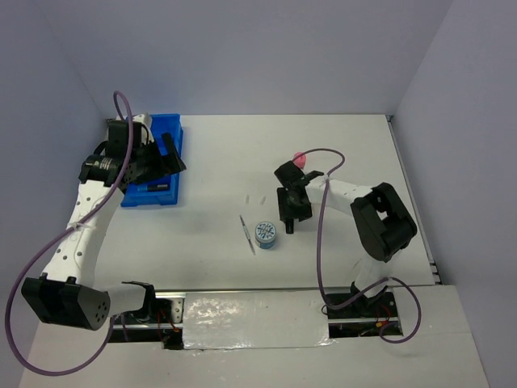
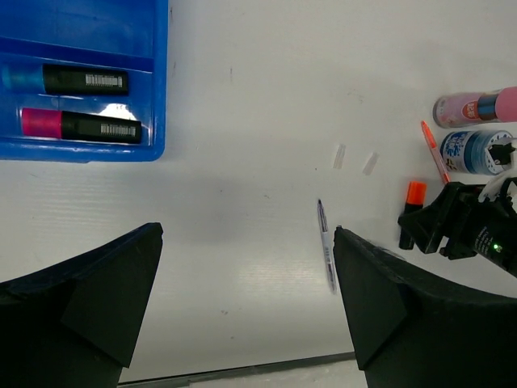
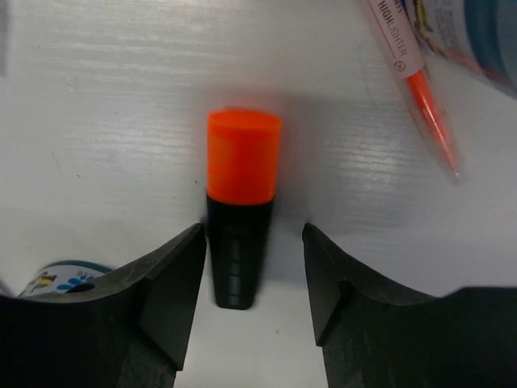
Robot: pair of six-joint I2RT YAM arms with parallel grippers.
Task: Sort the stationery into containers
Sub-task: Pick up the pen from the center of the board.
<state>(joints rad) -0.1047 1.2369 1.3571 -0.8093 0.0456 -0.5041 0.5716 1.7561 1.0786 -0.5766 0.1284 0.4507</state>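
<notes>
Right claw (image 3: pixel 252 242), jaws apart, straddles the orange-capped highlighter (image 3: pixel 242 162); two highlighters (image 2: pixel 81 125) already sit in the distant blue tray (image 2: pixel 160 81), with pen (image 2: pixel 325 259), disc (image 2: pixel 477 151) and tube (image 2: pixel 472 107) waiting nearby.

A white table (image 1: pixel 218 153) is spreading out beneath the left gripper (image 1: pixel 173 158) and the right gripper (image 1: pixel 288 224), its faintly ribbed surface taking soft grey shadows just under each. Pale lilac-grey walls are closing it in: a back wall (image 1: pixel 258 48) well beyond both grippers, a left wall (image 1: pixel 40 81) outward of the left one, a right wall (image 1: pixel 477 121) outward of the right. Between the arm bases, a glossy white strip (image 1: pixel 250 311) is catching light.
</notes>
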